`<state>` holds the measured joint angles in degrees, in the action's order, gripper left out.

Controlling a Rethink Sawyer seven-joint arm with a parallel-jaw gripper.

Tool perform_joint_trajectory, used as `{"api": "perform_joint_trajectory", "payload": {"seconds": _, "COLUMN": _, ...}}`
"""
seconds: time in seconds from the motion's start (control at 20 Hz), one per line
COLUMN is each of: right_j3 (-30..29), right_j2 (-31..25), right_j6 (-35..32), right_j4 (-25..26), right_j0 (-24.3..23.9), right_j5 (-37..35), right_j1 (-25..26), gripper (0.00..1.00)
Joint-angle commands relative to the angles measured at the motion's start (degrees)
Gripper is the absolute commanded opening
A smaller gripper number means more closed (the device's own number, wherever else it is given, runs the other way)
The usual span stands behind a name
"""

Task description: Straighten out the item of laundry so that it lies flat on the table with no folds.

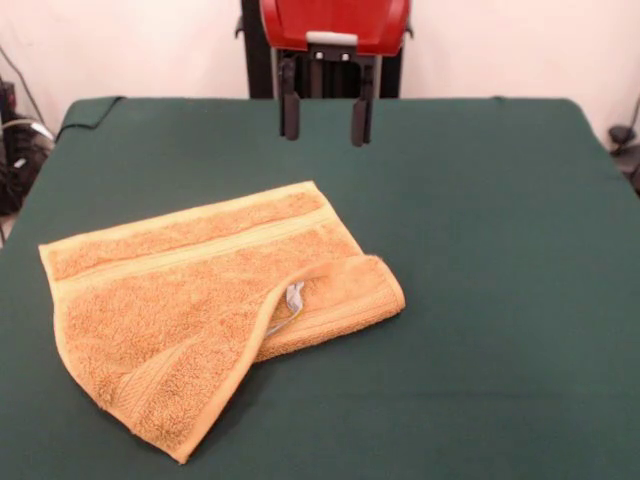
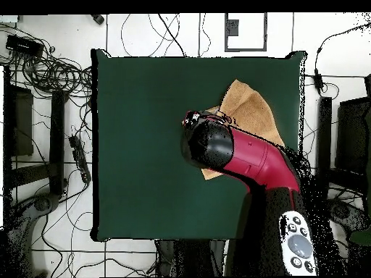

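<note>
Laundry — the small orange-tan terry towel — lies on the near-left part of the table in the front view, well short of flat. Its nearest point is a corner close to the table's front edge, left of centre. Just beyond that, at the towel's right side, a corner flap is folded back over the body, showing a small white label at the edge of the fold; the doubled part ends in a rounded bulge toward the table's middle. Farther back, a woven stripe band runs along the far edge, and the towel's long axis slants from near-left to far-right.

High over the towel's folded right side hangs the gripper — its two dark fingers stand apart, holding nothing, raised above the cloth-covered table near its middle. The folded flap thus lies roughly below the gripper, so the coming move likely calls mostly for travel down onto that flap. In the overhead view the arm covers part of the towel.
</note>
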<state>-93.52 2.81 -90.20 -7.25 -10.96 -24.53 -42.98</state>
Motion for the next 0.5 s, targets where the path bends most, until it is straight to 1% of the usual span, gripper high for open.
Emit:
{"api": "perform_joint_trajectory", "payload": {"seconds": 0.05, "right_j3": -1.8, "right_j2": -6.1, "right_j6": -9.3, "right_j4": -1.8, "right_j0": 0.6, "right_j5": 0.7, "right_j1": 1.5, "gripper": 1.0}}
{"api": "perform_joint_trajectory", "payload": {"seconds": 0.35, "right_j3": -4.0, "right_j2": -6.9, "right_j6": -10.4, "right_j4": -3.2, "right_j0": 0.0, "right_j5": 1.0, "right_j1": 0.4, "gripper": 1.0}}
{"api": "perform_joint_trajectory", "payload": {"seconds": 0.5, "right_j3": -5.1, "right_j2": -5.3, "right_j6": -11.8, "right_j4": -2.8, "right_j0": 1.7, "right_j5": 1.6, "right_j1": 0.8, "gripper": 1.0}}
